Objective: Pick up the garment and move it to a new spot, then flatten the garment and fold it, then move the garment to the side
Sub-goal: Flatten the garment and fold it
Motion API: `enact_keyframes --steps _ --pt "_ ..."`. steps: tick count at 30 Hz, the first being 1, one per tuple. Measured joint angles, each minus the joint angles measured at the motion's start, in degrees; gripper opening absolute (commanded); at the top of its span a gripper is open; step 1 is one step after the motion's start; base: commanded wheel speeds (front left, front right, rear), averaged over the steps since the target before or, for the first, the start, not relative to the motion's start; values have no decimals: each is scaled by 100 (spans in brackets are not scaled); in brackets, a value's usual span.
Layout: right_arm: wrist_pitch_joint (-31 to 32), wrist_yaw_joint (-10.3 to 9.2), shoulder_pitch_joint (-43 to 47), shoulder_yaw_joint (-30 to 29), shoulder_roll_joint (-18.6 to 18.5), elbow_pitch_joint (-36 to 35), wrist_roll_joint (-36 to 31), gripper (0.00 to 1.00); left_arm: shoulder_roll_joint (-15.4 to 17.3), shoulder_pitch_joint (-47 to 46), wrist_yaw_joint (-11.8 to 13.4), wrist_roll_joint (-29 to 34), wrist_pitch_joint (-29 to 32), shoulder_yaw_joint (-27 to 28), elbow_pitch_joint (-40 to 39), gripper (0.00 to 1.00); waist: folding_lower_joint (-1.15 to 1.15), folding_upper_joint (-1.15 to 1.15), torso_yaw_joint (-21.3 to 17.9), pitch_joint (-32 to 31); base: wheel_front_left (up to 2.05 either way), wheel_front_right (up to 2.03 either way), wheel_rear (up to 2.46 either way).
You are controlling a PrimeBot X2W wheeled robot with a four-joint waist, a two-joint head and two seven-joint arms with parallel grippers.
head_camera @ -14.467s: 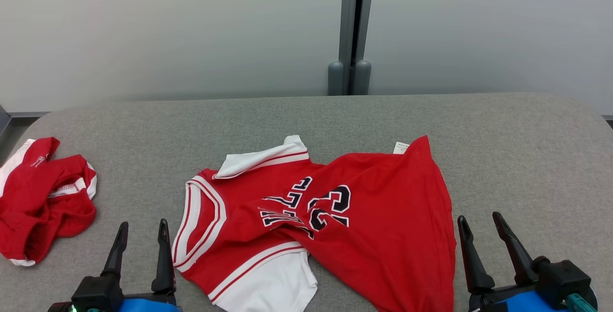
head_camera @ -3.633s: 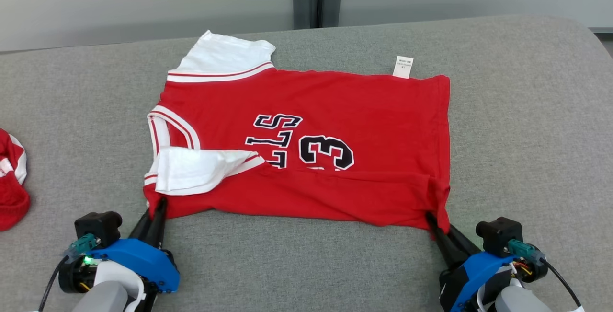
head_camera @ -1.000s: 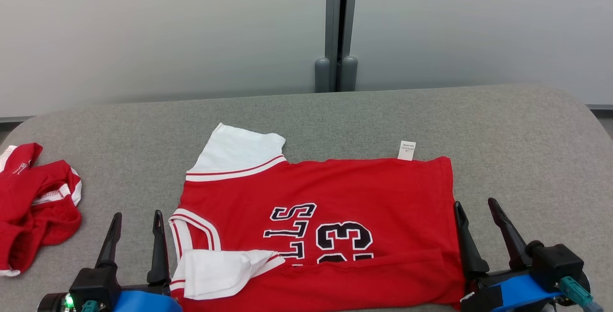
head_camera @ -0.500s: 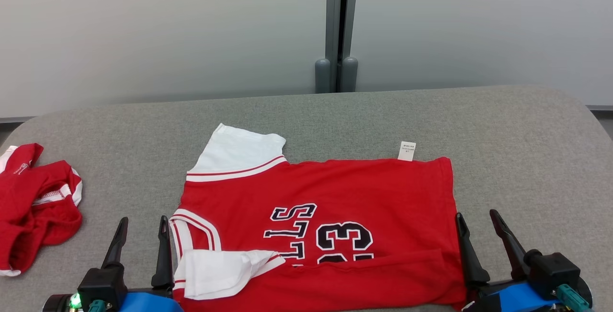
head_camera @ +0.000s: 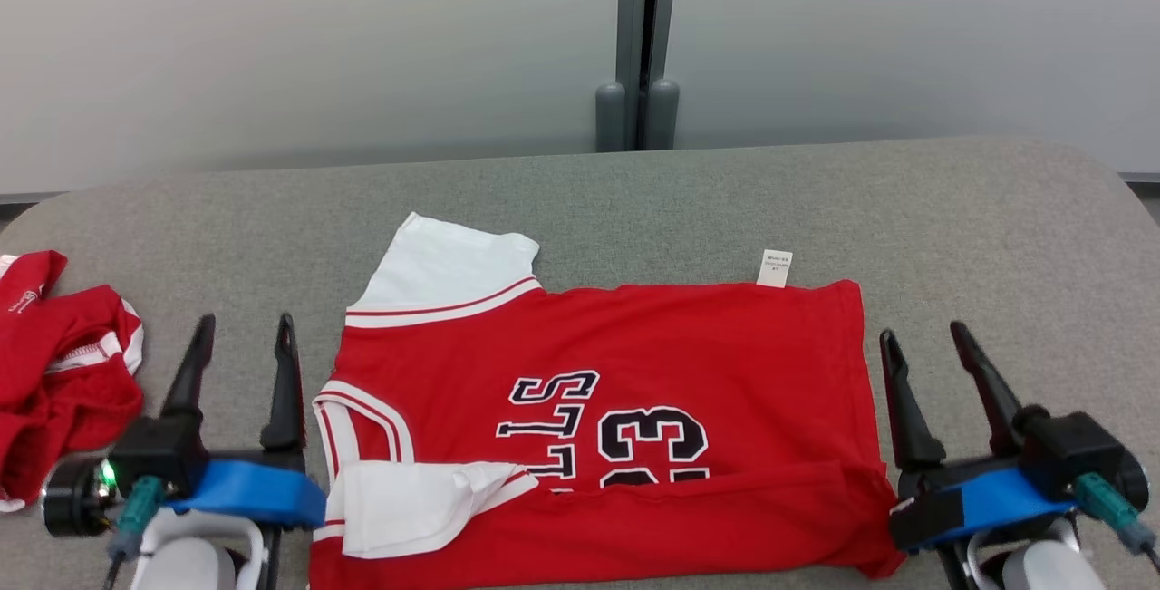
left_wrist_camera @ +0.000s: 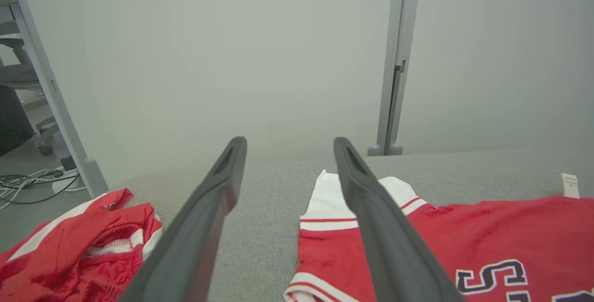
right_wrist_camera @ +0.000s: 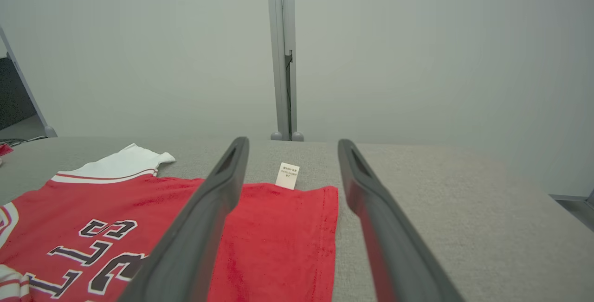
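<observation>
A red jersey (head_camera: 634, 372) with white sleeves and dark lettering lies spread on the grey table (head_camera: 580, 200), neck to the left, its near edge folded over. One white sleeve (head_camera: 449, 273) lies flat at the far left corner; the other (head_camera: 417, 504) is doubled over near the front. A white label (head_camera: 776, 267) sticks out at the far hem. My left gripper (head_camera: 243, 336) stands open just left of the jersey (left_wrist_camera: 487, 241), holding nothing. My right gripper (head_camera: 924, 343) stands open just right of the hem (right_wrist_camera: 278, 228), also holding nothing.
A second red and white garment (head_camera: 54, 372) lies crumpled at the table's left edge (left_wrist_camera: 79, 251). Beyond the table stand pale partition panels with a grey post (head_camera: 639, 37). Bare grey tabletop stretches behind and to the right of the jersey.
Both open grippers have risen and reached farther forward beside the jersey in the last half second. The head camera tilted slightly. Earlier, the grippers let go of the jersey's near corners.
</observation>
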Motion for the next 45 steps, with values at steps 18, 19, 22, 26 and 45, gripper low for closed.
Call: enact_keyframes --steps 18,19,22,26,45 --pt "754 0 -2865 954 -955 1224 347 100 1900 -3609 -57 -2098 488 -2353 1213 100 2 1 -554 1539 0 0 0" --pt "762 0 -2966 1020 -964 1255 388 100 2000 -3754 -59 -2229 537 -2529 1274 100 2 1 -589 1632 0 0 0" --pt "759 0 -3237 1207 -945 1359 468 100 2313 -4140 -60 -2659 846 -3019 1545 100 2 1 -693 1891 0 0 0" --pt "737 0 -3500 1361 -926 1530 544 100 2569 -4607 -60 -3144 1199 -3661 1824 100 2 2 -814 2210 0 0 0" --pt "477 0 -4056 1713 -803 2080 726 100 2858 -5355 -66 -4885 1947 -5255 2988 100 0 0 -1092 2851 0 0 0"
